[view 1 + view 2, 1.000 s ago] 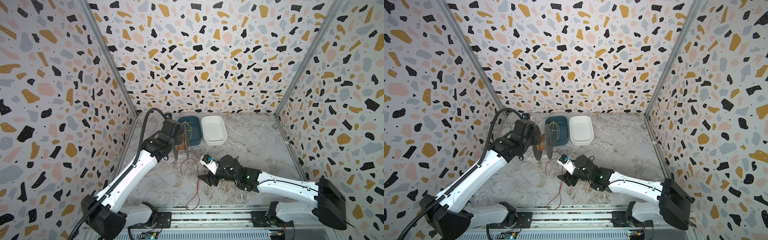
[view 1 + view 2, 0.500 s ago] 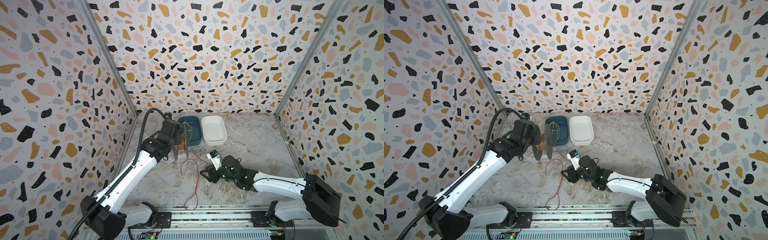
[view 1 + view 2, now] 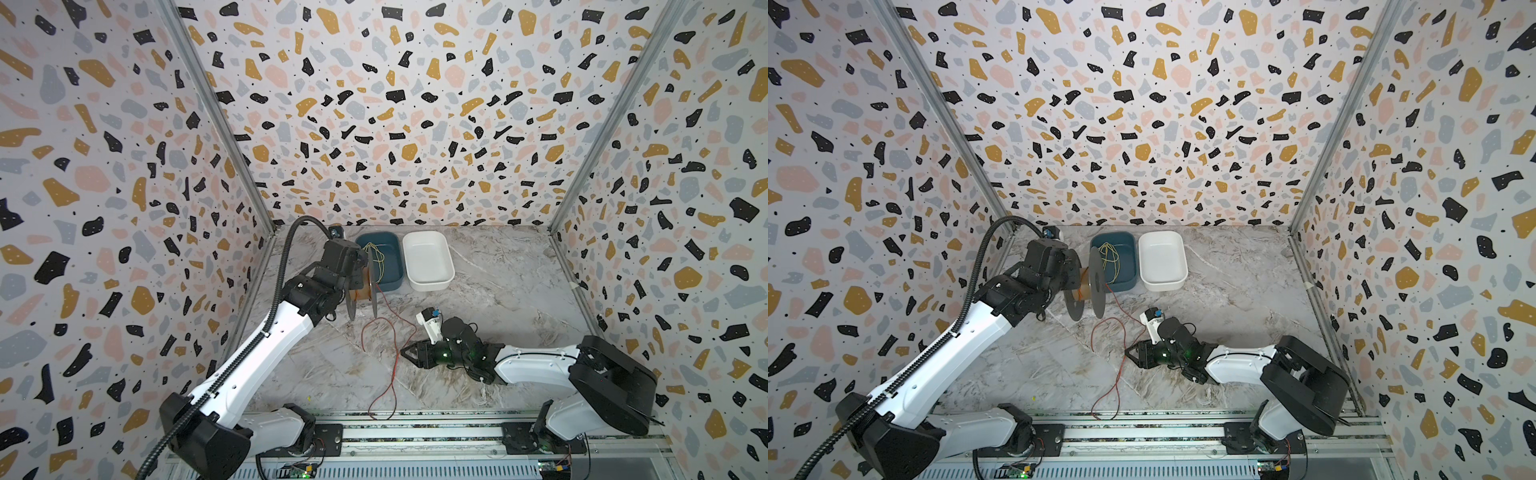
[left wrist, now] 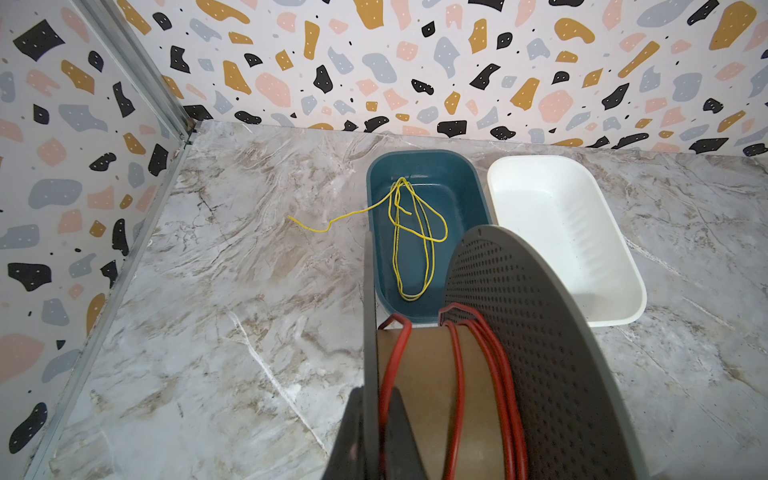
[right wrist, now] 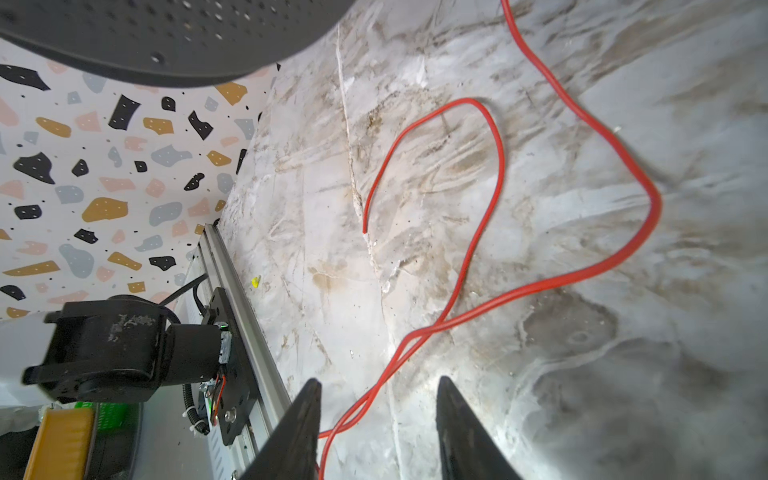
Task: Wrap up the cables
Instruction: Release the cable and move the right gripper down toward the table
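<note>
So the left claw [image 4: 374, 411] is clamped on one grey rim of the spool [image 4: 540, 332], which stands on edge just in front of the blue tub [image 4: 457, 195]. Can't tell if it touches the counter [image 4: 208, 332]. A few turns of the red cable [image 5: 498, 166] sit on the cardboard core. The rest drops off the spool and snakes over the counter in loose loops toward the front rail. The right claw [image 5: 379, 384] is down low by those loops, jaws apart, cable running between them close to one finger, not pinched. Yellow wire [image 4: 395, 257] lies in the blue tub, one end trailing out onto the counter. White tub [image 4: 561, 232] sits right beside it.
</note>
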Tool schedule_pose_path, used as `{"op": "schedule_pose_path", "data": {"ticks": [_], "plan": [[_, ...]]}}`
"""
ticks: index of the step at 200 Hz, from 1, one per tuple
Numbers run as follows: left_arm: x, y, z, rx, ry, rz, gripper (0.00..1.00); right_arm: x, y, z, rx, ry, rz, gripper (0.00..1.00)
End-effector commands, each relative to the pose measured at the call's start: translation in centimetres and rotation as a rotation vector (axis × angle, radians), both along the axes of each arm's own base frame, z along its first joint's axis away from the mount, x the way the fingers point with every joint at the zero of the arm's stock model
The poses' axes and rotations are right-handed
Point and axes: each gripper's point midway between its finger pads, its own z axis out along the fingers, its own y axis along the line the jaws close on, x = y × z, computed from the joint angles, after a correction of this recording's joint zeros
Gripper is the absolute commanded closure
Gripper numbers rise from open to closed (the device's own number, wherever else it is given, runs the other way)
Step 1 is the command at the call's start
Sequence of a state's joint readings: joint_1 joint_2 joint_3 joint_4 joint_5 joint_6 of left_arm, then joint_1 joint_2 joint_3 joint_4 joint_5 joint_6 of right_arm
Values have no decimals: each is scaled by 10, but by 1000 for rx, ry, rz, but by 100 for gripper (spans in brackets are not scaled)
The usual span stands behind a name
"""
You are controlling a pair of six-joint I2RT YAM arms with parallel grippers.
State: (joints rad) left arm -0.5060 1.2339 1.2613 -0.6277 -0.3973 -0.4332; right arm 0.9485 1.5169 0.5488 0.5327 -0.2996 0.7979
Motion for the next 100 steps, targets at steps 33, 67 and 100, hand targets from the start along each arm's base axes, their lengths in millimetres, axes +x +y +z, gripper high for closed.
{"op": "schedule_pose_path", "data": {"ticks": [33,67,100], "plan": [[6,-5,38,-77,-120,-3,100,11,17,-6,77,37,-14,59],[6,-5,38,-76,-118,-3,100,19,27,-10,89,43,-17,61],[5,-5,38,-76,-119,-3,100,25,33,-15,90,46,-27,66]]}}
